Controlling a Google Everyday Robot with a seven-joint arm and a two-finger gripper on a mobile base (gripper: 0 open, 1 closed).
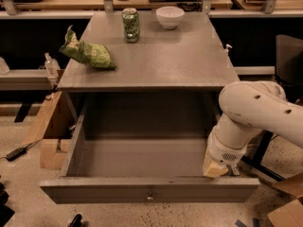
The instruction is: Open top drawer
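Note:
The top drawer [142, 156] is pulled far out from under the grey table top [161, 56]. Its grey inside is bare. Its flat front [94, 194] faces me, with a small round knob [150, 196] at the centre. My gripper [215, 168] hangs from the white arm [255, 110] at the drawer's front right corner, just above and behind the front panel. It is apart from the knob, well to its right. No other drawers show.
On the table top lie a green chip bag [87, 53], a green can [130, 25] and a white bowl [169, 17]. Cardboard boxes [47, 126] stand on the floor at left and another [286, 214] at the bottom right. A black chair [289, 60] is at right.

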